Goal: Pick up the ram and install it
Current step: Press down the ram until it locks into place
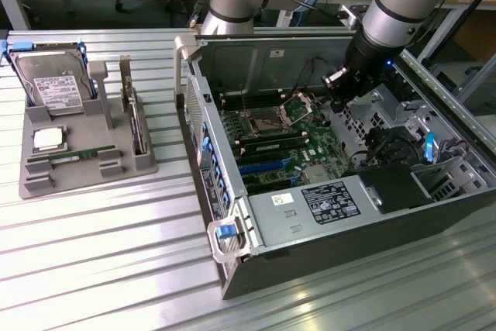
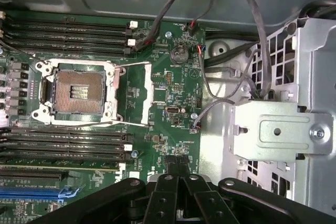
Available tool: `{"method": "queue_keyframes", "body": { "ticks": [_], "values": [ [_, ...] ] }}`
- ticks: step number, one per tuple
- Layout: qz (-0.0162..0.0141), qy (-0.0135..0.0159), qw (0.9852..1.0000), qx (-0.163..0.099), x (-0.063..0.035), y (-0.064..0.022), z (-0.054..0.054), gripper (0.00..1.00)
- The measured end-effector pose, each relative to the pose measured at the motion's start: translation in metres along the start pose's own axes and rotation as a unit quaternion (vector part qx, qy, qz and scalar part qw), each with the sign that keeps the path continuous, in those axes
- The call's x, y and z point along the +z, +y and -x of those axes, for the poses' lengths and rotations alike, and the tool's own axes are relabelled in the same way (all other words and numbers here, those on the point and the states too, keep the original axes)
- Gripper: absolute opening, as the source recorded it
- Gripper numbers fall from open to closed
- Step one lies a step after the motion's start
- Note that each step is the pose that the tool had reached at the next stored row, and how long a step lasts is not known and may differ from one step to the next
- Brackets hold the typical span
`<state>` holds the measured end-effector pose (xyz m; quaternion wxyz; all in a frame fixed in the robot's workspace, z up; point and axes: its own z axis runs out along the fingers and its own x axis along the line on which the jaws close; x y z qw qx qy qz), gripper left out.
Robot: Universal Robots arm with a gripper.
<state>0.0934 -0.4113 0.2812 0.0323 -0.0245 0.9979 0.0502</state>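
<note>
Ram lying flat in grey holder on desk, well apart from case | claw fully closed, empty, over motherboard | risk: closed tips snagging loose cables

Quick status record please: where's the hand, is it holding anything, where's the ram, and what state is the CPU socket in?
hand: shut, over the motherboard inside the open computer case
held item: none visible between the fingers
ram: lying in the grey parts holder, on the exterior view's left, apart from the case
CPU socket: open and bare, its contacts showing
processor chip: on the holder
hard drive: on the holder
</note>
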Motion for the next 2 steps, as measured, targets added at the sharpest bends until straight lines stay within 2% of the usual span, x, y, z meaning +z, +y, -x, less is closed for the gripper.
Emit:
{"method": "queue_keyframes", "body": {
  "ticks": [2],
  "values": [
    [0.0000,0.0000,1.0000,0.000,0.0000,0.0000,0.0000,0.10]
  ]
}}
